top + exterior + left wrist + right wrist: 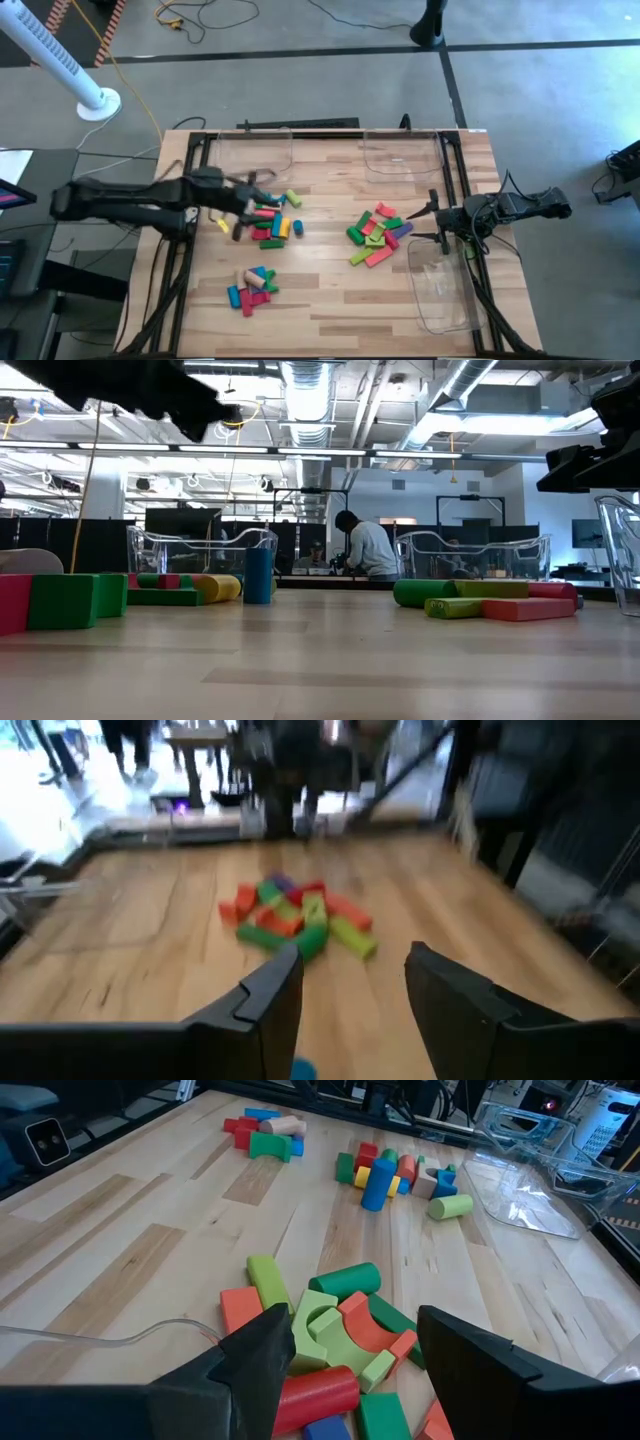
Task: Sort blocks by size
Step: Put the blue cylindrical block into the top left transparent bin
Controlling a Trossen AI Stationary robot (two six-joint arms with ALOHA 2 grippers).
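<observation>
The small painted wooden blocks [262,223] are seen from above in three clusters, the left gripper [262,192] hovering empty, jaws apart, over the middle one, while in the right wrist view the right gripper [352,1348], likewise parted, could be crowded by its tight pile [340,1335] into a double pick.

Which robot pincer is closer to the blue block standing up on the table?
The left one. The left pincer hovers open high above the middle pile, next to the upright blue block. The right pincer waits open far across the table, beside the green and red pile.
</observation>
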